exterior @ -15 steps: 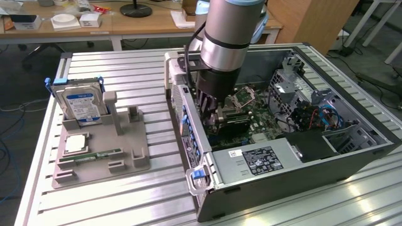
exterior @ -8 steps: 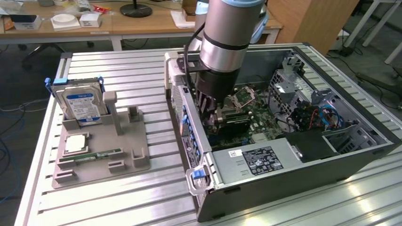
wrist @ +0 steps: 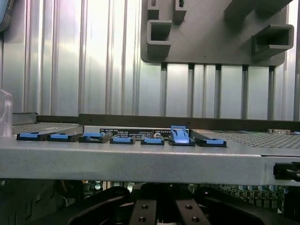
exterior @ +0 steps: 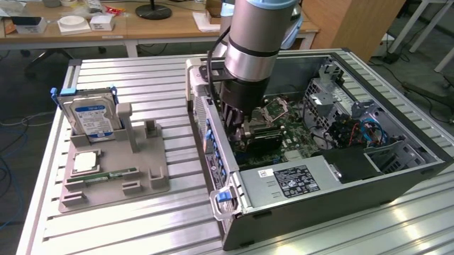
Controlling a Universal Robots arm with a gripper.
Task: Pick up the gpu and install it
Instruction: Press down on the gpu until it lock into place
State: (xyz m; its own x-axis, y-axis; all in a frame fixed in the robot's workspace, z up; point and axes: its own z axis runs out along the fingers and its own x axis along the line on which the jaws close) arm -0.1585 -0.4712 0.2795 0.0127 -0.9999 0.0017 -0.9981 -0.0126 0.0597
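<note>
The gpu [exterior: 268,140] is a thin dark card standing on edge over the green motherboard inside the open computer case [exterior: 333,204]. My gripper [exterior: 245,130] reaches down into the case from above and is shut, its fingers meeting the card's upper edge. In the wrist view the two dark fingers [wrist: 143,212] of the gripper [wrist: 166,213] stand close together just below the case's grey side wall [wrist: 140,161]. The card itself is hidden there.
A grey fixture tray [exterior: 145,183] lies on the slatted table at the exterior view's left, holding a silver hard drive [exterior: 91,118], a processor chip [exterior: 85,162] and a green memory stick [exterior: 110,175]. Blue slot clips [wrist: 122,139] line the case wall. A labelled power supply [exterior: 294,180] fills the near corner.
</note>
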